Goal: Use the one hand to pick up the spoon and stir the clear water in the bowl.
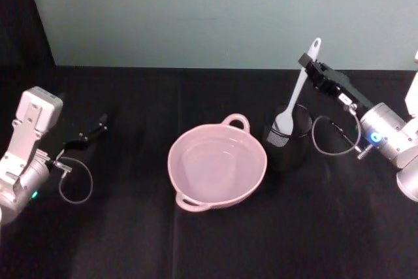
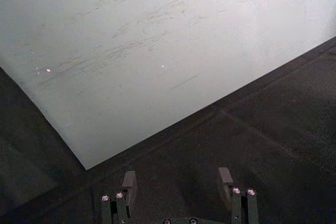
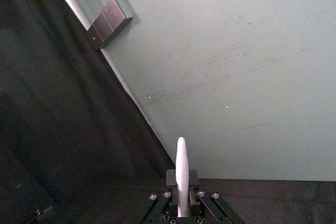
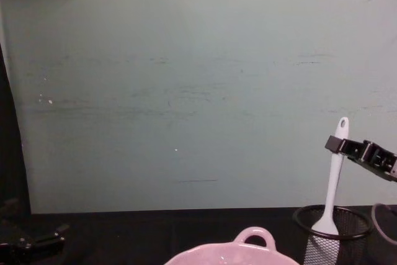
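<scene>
Spoon (image 4: 333, 181) head inside mesh cup (image 4: 335, 231), handle in right hand (image 4: 335, 146).

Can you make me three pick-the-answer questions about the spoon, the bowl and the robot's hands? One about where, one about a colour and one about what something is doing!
1. Where is the head of the spoon?
A. in the black mesh cup
B. in the bowl
C. flat on the table

2. What colour is the bowl?
A. blue
B. pale pink
C. green

3. What is the right gripper doing?
A. hanging open over the bowl
B. resting on the table
C. gripping the spoon's handle

Answers:
1. A: the wide white head sits inside the cup's rim.
2. B: the head view shows it pink.
3. C: its fingers are shut on the handle near the top, while the left gripper waits open at the far left.
</scene>
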You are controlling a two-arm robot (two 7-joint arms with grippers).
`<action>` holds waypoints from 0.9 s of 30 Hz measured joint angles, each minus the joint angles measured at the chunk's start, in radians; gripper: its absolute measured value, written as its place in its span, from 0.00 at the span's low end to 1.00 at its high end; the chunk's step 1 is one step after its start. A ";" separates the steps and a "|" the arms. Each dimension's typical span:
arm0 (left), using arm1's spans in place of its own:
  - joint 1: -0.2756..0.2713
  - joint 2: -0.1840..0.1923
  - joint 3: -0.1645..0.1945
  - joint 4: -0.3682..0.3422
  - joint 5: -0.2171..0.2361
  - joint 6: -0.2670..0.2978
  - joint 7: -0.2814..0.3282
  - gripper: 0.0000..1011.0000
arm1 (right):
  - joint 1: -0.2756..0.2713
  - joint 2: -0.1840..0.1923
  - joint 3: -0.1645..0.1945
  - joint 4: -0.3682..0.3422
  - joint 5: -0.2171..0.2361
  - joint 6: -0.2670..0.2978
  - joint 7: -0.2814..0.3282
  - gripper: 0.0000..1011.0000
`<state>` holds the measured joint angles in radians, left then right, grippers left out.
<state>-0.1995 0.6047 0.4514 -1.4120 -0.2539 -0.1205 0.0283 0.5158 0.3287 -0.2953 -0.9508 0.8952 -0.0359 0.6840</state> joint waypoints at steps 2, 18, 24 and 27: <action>0.000 0.000 0.000 0.000 0.000 0.000 0.000 1.00 | -0.004 0.002 -0.003 -0.001 -0.004 -0.002 0.006 0.11; 0.000 0.000 0.000 0.000 0.000 0.000 0.000 1.00 | -0.025 0.014 -0.015 -0.018 -0.016 -0.008 0.024 0.11; 0.000 0.000 0.000 0.000 0.000 0.000 0.000 1.00 | -0.028 0.016 -0.020 -0.016 -0.021 -0.006 0.025 0.11; 0.000 0.000 0.000 0.000 0.000 0.000 0.000 1.00 | -0.029 0.016 -0.021 -0.015 -0.020 -0.003 0.028 0.11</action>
<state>-0.1995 0.6047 0.4514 -1.4120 -0.2539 -0.1205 0.0283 0.4865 0.3447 -0.3167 -0.9660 0.8749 -0.0392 0.7124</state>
